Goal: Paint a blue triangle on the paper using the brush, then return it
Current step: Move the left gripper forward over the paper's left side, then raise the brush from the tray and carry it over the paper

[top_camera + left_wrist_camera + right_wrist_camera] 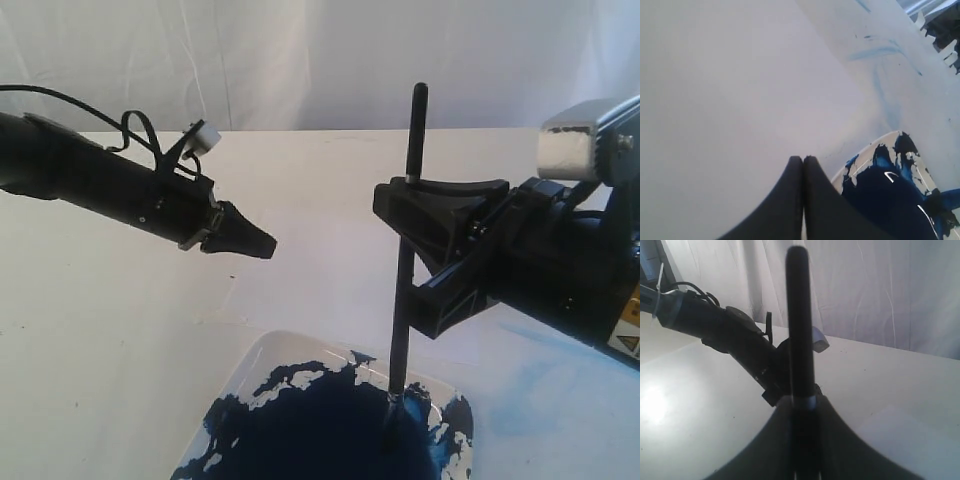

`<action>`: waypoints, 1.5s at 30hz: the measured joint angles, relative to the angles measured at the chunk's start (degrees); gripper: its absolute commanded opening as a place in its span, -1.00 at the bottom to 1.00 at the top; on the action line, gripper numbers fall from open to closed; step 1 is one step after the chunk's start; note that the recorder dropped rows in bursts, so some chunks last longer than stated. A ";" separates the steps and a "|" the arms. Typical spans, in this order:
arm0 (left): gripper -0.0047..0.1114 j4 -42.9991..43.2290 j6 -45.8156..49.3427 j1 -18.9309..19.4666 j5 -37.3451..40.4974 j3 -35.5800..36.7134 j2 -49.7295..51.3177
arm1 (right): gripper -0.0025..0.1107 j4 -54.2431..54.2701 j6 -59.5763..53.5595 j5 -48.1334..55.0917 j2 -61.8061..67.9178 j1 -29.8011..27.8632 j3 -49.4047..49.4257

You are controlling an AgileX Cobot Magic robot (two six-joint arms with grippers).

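the right tool (405, 262) is clenched on the brush (413, 140), gripping the black handle around its middle; the brush stands upright, its bristle end dipped in the dark blue paint (320, 435) of the white tray (262, 368) low in the exterior view; the left tool (256, 241) hangs above the surface (110, 330) left of the tray, jaws pressed together and grasping nothing; the paper (560, 400), blank, lies just behind the tray, between the two arms.

The cream surface (120, 330) holds a white tray (255, 365) smeared with dark blue paint, and just behind it a blank white paper (920, 90).
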 measured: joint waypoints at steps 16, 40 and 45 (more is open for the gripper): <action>-0.92 1.56 6.18 -0.21 -1.35 0.00 0.56 | -0.96 -0.31 0.00 -1.33 0.00 0.00 0.00; -0.92 6.67 6.61 -0.21 -13.96 0.00 3.31 | -0.96 -0.31 0.00 -1.90 0.00 0.00 0.00; -0.92 6.90 6.61 -0.21 -14.30 0.00 4.15 | -0.96 -0.17 -1.16 -2.25 0.00 0.00 0.00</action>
